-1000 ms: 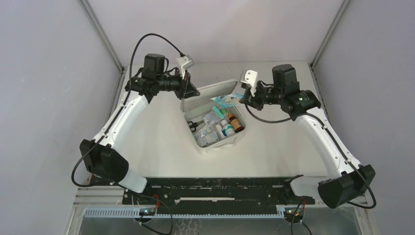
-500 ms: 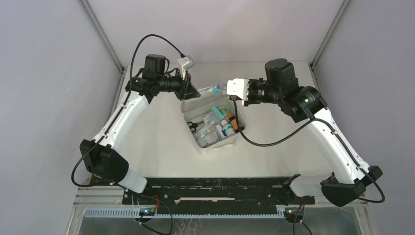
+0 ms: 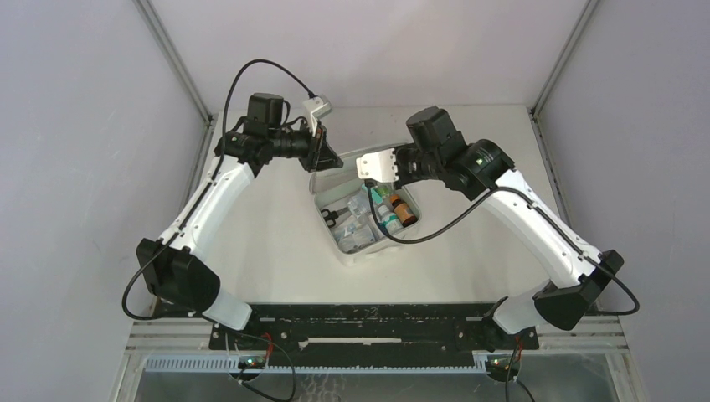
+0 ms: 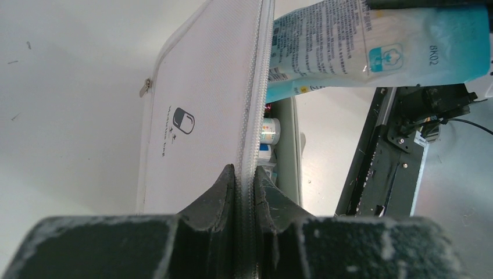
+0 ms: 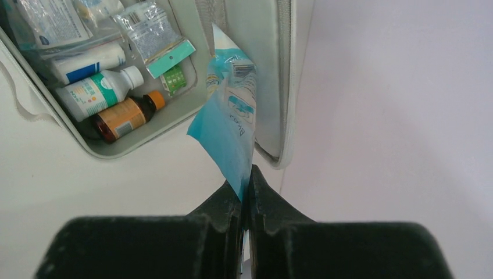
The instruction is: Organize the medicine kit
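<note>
One medicine kit (image 5: pixel 157 132) lies open on my white worktop (image 3: pixel 268 251); left fingers (image 4: pixel 212 200) pinch its lid (image 4: pixel 197 75), right fingers (image 5: pixel 221 203) clamp one blue packet (image 5: pixel 229 133).

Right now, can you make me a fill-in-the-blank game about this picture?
On the medicine kit, the left end effector pinches the ___.
The right end effector holds a blue-and-white ___.
The brown bottle in the kit has an ___ cap.
Missing words: lid; packet; orange.
</note>
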`<state>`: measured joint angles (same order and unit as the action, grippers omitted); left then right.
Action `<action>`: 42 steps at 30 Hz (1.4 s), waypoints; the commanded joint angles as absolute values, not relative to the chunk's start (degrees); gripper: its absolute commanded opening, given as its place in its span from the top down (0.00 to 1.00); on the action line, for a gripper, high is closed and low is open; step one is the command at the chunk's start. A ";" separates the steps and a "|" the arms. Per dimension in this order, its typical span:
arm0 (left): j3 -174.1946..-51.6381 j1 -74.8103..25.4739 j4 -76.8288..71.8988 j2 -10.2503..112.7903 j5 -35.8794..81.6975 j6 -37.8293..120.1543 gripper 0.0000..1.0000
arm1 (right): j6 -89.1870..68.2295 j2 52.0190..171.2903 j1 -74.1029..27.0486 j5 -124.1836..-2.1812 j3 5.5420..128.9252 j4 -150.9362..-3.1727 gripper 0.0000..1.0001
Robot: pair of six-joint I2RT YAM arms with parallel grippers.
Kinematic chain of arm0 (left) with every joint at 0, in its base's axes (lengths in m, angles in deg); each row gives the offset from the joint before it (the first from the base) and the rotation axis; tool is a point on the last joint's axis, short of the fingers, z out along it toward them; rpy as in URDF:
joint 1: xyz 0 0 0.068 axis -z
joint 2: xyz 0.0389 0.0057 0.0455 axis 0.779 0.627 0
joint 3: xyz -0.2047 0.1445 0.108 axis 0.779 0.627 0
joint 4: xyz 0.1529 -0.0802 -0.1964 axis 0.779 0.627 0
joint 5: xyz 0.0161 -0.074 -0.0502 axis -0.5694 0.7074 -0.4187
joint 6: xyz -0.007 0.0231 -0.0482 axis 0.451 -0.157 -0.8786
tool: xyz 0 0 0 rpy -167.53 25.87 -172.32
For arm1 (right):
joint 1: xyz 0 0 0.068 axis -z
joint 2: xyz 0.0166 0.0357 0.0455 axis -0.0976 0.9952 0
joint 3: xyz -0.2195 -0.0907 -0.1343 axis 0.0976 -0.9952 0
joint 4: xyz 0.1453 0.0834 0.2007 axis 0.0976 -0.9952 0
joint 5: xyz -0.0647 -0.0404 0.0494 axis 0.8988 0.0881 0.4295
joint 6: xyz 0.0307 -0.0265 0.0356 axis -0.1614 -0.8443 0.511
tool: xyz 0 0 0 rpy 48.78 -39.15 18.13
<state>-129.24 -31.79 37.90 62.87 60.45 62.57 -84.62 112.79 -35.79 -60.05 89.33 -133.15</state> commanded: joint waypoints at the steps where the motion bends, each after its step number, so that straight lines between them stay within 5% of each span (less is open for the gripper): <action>1: -130.65 -31.50 38.57 61.79 63.42 60.36 1.00 | -85.47 113.12 -37.13 -55.56 91.88 -130.94 1.00; 42: -127.80 -31.48 35.26 60.11 64.60 57.92 1.00 | -66.21 119.64 -35.52 -58.13 96.05 -125.67 1.00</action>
